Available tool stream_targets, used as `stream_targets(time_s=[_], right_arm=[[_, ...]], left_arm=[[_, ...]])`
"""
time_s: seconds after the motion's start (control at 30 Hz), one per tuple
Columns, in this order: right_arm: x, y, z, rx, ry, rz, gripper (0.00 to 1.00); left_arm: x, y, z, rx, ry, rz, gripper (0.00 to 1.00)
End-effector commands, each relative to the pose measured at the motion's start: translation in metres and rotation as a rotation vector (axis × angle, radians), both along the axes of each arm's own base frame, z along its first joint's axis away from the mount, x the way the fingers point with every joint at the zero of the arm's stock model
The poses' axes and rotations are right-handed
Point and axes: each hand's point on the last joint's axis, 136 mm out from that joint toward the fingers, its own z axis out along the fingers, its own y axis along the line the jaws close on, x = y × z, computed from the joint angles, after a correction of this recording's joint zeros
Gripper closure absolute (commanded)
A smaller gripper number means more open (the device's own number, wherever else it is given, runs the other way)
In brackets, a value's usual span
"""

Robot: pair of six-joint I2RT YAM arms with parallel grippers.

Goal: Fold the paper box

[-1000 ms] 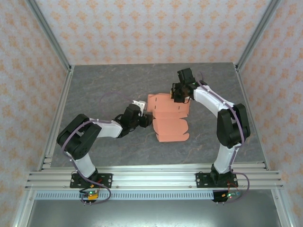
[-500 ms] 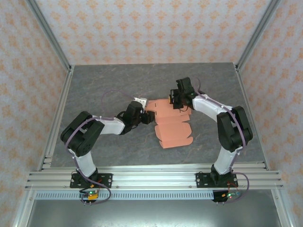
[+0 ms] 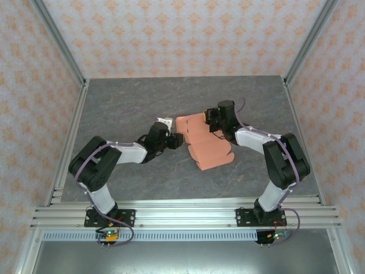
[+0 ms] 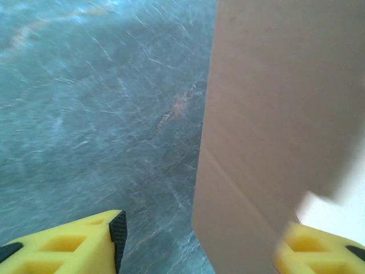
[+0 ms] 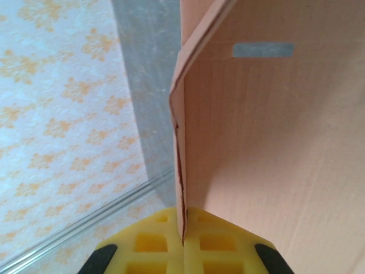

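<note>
top external: the paper box (image 3: 206, 149) lies near the middle of the grey bench (image 3: 125, 103) as a salmon sheet with rounded flaps, its near part flat and its far part lifted off the surface. how far it is folded is hard to judge from above, since the panels overlap. the left arm (image 3: 100, 165) reaches in low from the left and the left fingers (image 3: 175, 140) sit at the sheet's left edge; they are dark and small here, so i cannot tell from this angle whether they touch it. the right arm (image 3: 279, 154) curves round from the right and the right fingers (image 3: 212, 119) meet the raised far edge, the wrist hiding the contact itself.

left wrist: two yellow left fingers (image 4: 85, 242) show at the bottom corners, cut off by the frame and spread well apart, so they are released. a panel of the paper box (image 4: 274, 114) stands between them, close against the finger on the right and well apart from the other. a blurred white shape (image 4: 342, 194) at the right edge is too soft to identify. the rest is bench (image 4: 85, 103).

right wrist: the yellow right fingers (image 5: 154, 242) are clenched on the paper box (image 5: 256, 148), a doubled edge of card pinched in the seam between them. the card rises away and runs out of frame at top and right. a small grey slot (image 5: 263, 49) shows near the top. at left are a strip of bench (image 5: 142, 57), the patterned wall (image 5: 57, 114) and a metal rail (image 5: 85, 228).
</note>
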Motion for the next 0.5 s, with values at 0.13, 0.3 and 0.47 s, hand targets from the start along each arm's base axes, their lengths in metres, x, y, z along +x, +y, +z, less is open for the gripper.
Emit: stream_targets(time_s=[0.13,0.3,0.47], right_arm=[[0.01,0.012,0.017,0.023,-0.15,0.054,0.96],[0.013,0.021,0.014,0.048,-0.183,0.09,0.97],[0.009,0.024,0.013,0.04,-0.192,0.113,0.97]], left_arm=[[-0.011,0.06,0.022,0.049,-0.123,0.162,0.43],[-0.009,0.088,0.011,0.134,-0.112,0.258,0.43],[0.011,0.087,0.01,0.155,-0.149,0.267,0.43]])
